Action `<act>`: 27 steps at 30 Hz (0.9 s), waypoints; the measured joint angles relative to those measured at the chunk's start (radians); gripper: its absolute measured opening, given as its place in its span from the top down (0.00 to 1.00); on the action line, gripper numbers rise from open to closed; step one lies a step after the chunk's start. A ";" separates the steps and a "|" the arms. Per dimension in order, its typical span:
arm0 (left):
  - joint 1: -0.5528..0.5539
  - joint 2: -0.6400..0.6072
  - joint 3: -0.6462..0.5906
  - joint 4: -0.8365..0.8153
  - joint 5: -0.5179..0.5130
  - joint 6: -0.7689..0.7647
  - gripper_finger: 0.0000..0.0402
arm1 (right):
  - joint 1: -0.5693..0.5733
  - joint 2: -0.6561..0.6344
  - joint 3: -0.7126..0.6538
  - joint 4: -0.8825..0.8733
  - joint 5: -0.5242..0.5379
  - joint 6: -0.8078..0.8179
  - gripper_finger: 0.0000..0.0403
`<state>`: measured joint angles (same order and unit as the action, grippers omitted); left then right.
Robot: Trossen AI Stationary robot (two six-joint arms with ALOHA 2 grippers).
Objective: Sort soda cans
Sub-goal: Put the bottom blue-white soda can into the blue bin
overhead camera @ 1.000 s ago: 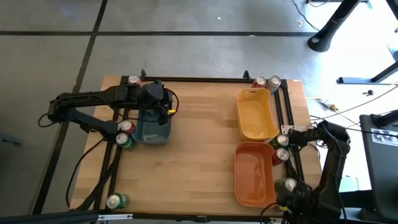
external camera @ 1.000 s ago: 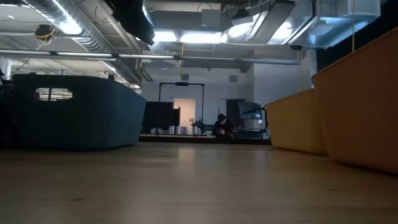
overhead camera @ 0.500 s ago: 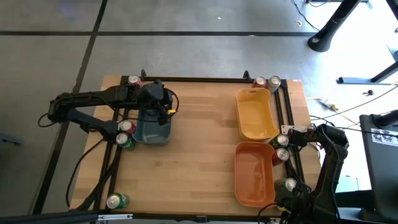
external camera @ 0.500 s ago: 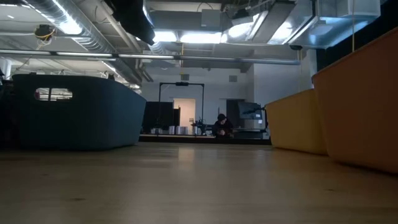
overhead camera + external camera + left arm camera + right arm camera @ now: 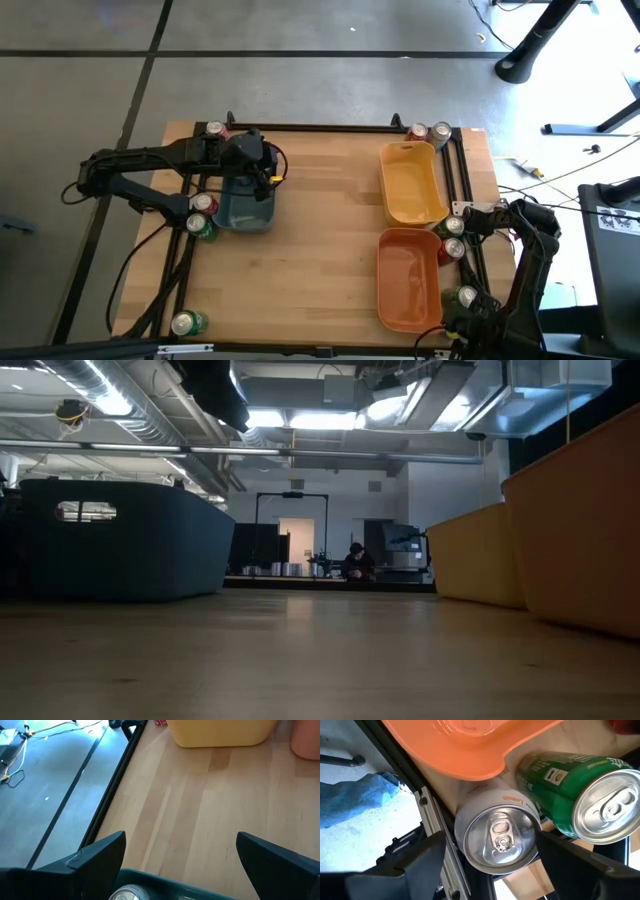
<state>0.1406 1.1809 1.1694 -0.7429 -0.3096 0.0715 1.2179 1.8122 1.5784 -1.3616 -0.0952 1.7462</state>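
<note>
At the wooden tabletop (image 5: pixel 310 240) edge, a light, smooth, dentable white can (image 5: pixel 497 837) sits between the right gripper (image 5: pixel 495 855) jaws, held apart, best taken by its sides.

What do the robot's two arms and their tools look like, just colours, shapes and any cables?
Both arms are dark, nearly black, built from jointed segments. The left arm has black cables looping beside it and a small yellow mark near its wrist. The left tool ends in two flat, dark, wedge-shaped fingers. The right tool has matching dark angular fingers. The right arm is equally dark and slim.
</note>
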 joint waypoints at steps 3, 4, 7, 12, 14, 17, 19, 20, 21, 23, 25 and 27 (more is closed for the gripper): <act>0.000 0.000 0.000 0.000 0.000 0.000 0.09 | 0.000 0.000 0.000 0.002 -0.009 0.000 0.11; 0.000 0.000 0.000 0.000 0.000 0.000 0.09 | 0.000 0.000 0.000 0.005 -0.014 0.000 0.08; 0.000 0.000 0.000 0.000 0.000 0.000 0.09 | 0.000 0.000 0.000 0.006 -0.021 0.000 0.02; 0.000 0.000 0.000 0.000 0.000 0.001 0.09 | 0.000 -0.001 0.000 0.003 -0.039 0.000 0.03; 0.000 0.000 0.000 0.000 0.000 0.001 0.09 | 0.000 -0.001 0.000 -0.009 -0.036 0.000 0.04; 0.000 0.000 0.000 0.001 0.000 0.002 0.09 | 0.000 -0.001 0.000 -0.038 -0.029 0.001 0.05; 0.000 0.000 0.000 0.003 0.000 0.000 0.09 | 0.000 -0.002 -0.003 -0.044 -0.029 0.003 0.05; 0.000 0.000 0.000 0.003 0.000 -0.004 0.09 | 0.000 -0.001 -0.003 -0.046 -0.029 0.004 0.05; 0.000 0.000 0.000 0.003 0.000 -0.008 0.09 | 0.000 -0.002 -0.004 -0.047 -0.027 0.008 0.05; 0.000 0.000 0.000 0.002 0.000 -0.010 0.09 | 0.000 -0.001 -0.004 -0.046 -0.012 0.011 0.05; 0.000 0.000 0.000 0.002 0.000 -0.011 0.09 | 0.000 0.000 -0.004 -0.032 0.015 0.012 0.05; 0.000 0.000 0.000 0.002 0.000 -0.011 0.09 | 0.000 0.003 -0.004 -0.025 0.039 0.012 0.05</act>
<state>0.1410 1.1807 1.1694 -0.7410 -0.3097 0.0601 1.2179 1.8153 1.5745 -1.3864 -0.0557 1.7580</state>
